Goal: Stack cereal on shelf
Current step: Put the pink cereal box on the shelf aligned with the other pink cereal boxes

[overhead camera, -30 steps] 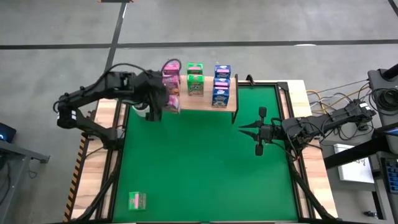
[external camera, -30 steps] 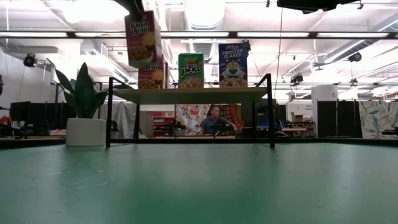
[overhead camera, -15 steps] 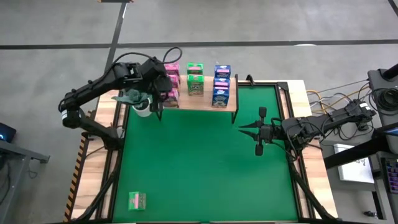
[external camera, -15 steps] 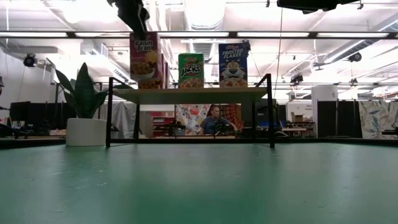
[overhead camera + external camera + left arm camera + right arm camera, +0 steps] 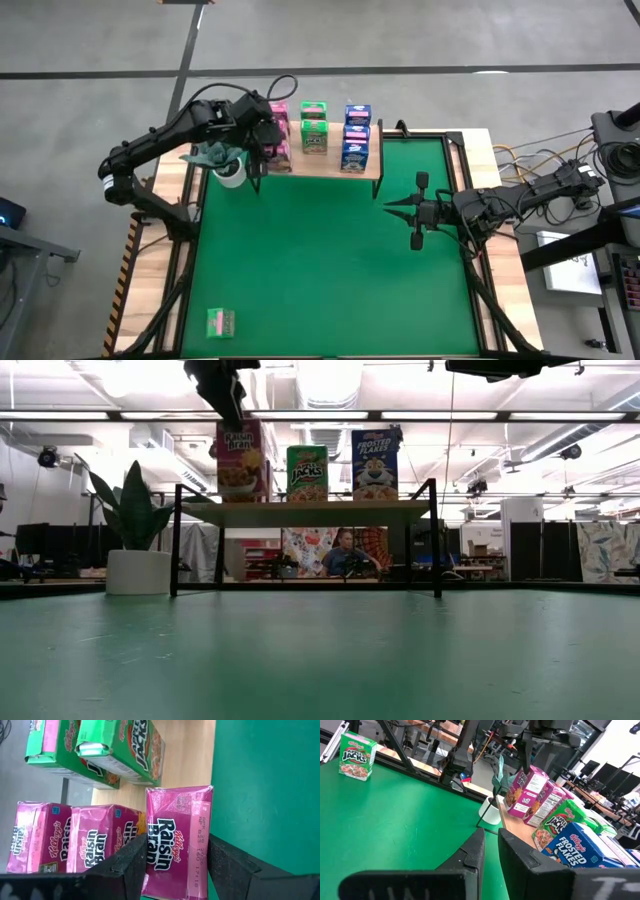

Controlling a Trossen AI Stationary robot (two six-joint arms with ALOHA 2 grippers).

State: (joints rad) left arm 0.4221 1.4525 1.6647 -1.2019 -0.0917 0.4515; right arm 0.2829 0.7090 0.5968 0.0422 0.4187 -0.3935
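Pink Raisin Bran box (image 5: 176,842) sits clamped between the left gripper (image 5: 262,135) fingers (image 5: 131,861), upright at the front of the pink row on the shelf (image 5: 330,165). Left wrist view shows two more pink boxes (image 5: 65,840) directly behind it, touching in line. Low view: the box bottom looks level with the plank, can't tell if it bears weight.

Green boxes (image 5: 314,126): two on the shelf, middle row, one behind the other. Blue Frosted Flakes boxes (image 5: 356,136): three in a row at the end of the shelf nearest the right arm.

Third green box (image 5: 221,322) lies on the green surface (image 5: 330,260) at the near left corner, well apart from the shelf.

Right gripper (image 5: 392,207) hovers over the surface just in front of the shelf's right end, fingers (image 5: 474,851) nearly together, holding nothing.

Potted plant (image 5: 222,162) stands just beside the shelf's left end, under the left arm. Low view also shows a person (image 5: 345,552) seated in the room behind the shelf.
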